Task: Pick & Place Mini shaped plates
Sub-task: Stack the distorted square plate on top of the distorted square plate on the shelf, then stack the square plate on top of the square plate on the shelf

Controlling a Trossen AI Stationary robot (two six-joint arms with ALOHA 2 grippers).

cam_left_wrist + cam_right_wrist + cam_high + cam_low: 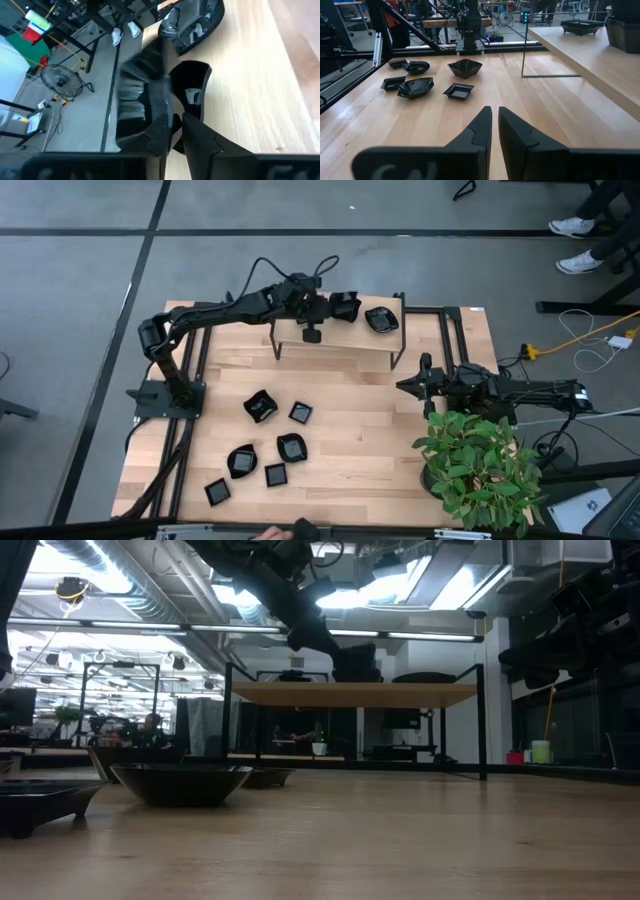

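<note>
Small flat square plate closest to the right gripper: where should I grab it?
Probably its raised rim, on the edge facing the right gripper, coming down from above, one finger inside and one outside. The small square plate lies flat and shallow, clear of its neighbours, so only the rim offers a hold.

The left arm is stretched far across, its left gripper (343, 307) held high with fingers (200, 135) slightly parted. The right arm is kept low, its right gripper (494, 131) nearly closed.
</note>
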